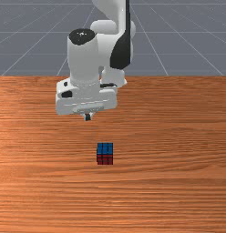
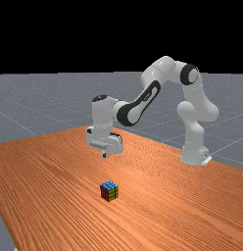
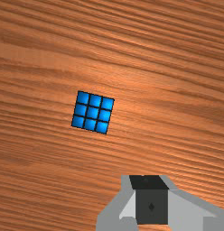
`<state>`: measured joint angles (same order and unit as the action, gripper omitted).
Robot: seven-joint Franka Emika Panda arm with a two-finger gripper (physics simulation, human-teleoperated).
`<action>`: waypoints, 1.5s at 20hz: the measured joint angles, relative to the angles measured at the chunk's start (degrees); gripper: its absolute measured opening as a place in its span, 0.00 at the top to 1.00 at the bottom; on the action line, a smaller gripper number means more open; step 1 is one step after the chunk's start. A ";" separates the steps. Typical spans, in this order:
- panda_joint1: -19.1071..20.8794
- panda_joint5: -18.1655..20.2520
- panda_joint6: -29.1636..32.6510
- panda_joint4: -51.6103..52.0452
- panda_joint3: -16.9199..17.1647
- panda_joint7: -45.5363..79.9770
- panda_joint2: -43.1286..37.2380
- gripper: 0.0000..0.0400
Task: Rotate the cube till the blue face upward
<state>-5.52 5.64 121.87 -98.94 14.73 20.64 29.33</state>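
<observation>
The jaws of the gripper [image 1: 88,118] are seen closed, one finger against the other, with nothing held between them. They are held above the table [image 1: 169,191], pointed down and well apart from the cube [image 1: 105,153]. The cube is set on the wood, lower than the fingertips and a little toward the front view's right of them; in the wrist view it is seen beyond the fingers and off to one side. Its blue face is turned upward — a full square of nine blue tiles is shown in the wrist view. A red side is faced toward the front view's camera, and red and yellow sides are seen in the far view.

The gripper is carried by the white arm [image 2: 165,71], which is bent over the table, its base placed near the table's edge at the far view's right. The table is covered in orange-brown grain, streaked with darker lines. Beyond it a grey floor [image 2: 40,103] is crossed by thin pale lines — and above that floor, only black is seen in the far view.
</observation>
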 joint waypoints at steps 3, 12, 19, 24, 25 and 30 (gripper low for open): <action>-0.87 0.88 -0.99 0.69 0.91 6.29 0.68 1.00; -3.89 2.72 -1.99 2.59 -0.06 15.85 4.37 1.00; -5.91 3.05 2.00 7.55 -2.00 17.10 11.91 1.00; -5.11 2.62 3.00 11.66 -1.61 17.03 16.34 1.00; -5.10 2.55 3.09 11.88 -1.57 17.08 16.69 1.00; -5.33 3.03 6.69 11.27 -1.59 17.94 17.55 1.00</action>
<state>-10.85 8.67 128.56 -87.67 13.14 38.58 46.87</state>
